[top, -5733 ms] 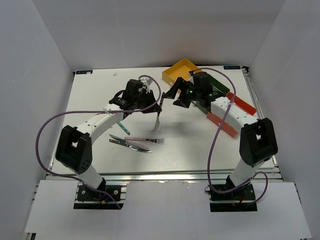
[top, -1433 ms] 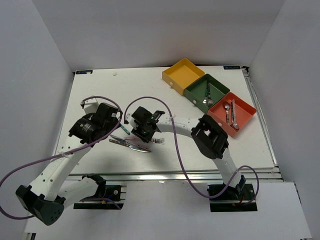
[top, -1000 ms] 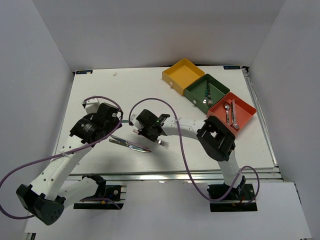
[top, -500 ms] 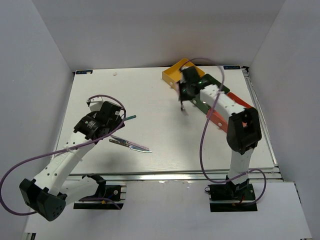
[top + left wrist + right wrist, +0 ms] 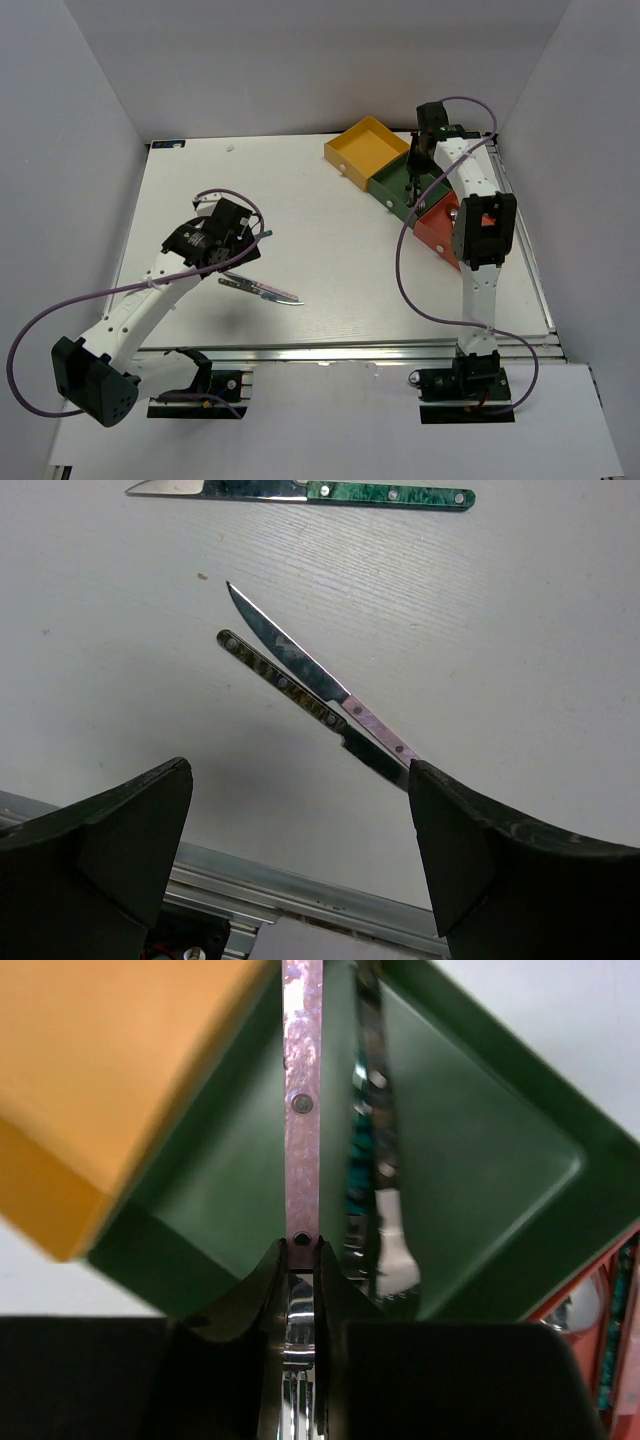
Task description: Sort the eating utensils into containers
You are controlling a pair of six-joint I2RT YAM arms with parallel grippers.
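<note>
Pinching pink-handled fork (image 5: 302,1080) w/ R gripper (image 5: 302,1260), jaws closed tight on handle, over dark green tray (image 5: 480,1160) w/ two other utensils lying inside. Hovering L gripper (image 5: 298,780) wide open, empty, above two knives (image 5: 300,660) lying together on desk (image 5: 500,630).

This is a robotics lab test cell, not a living space. A white table (image 5: 330,220) is boxed in by plain white panels (image 5: 75,140) along its left, far and right edges; only the near edge is open. The board rests on an aluminium rail (image 5: 330,352) frame. The left arm (image 5: 138,303) and right arm (image 5: 478,285), both white and black, are bolted on black base plates (image 5: 205,384) at the near edge, with purple cables (image 5: 401,262) looping loose. Small labels (image 5: 168,145) mark the far corners. Coloured trays (image 5: 365,145) at the far right corner and knives (image 5: 262,289) lie straight on the bare board.
</note>
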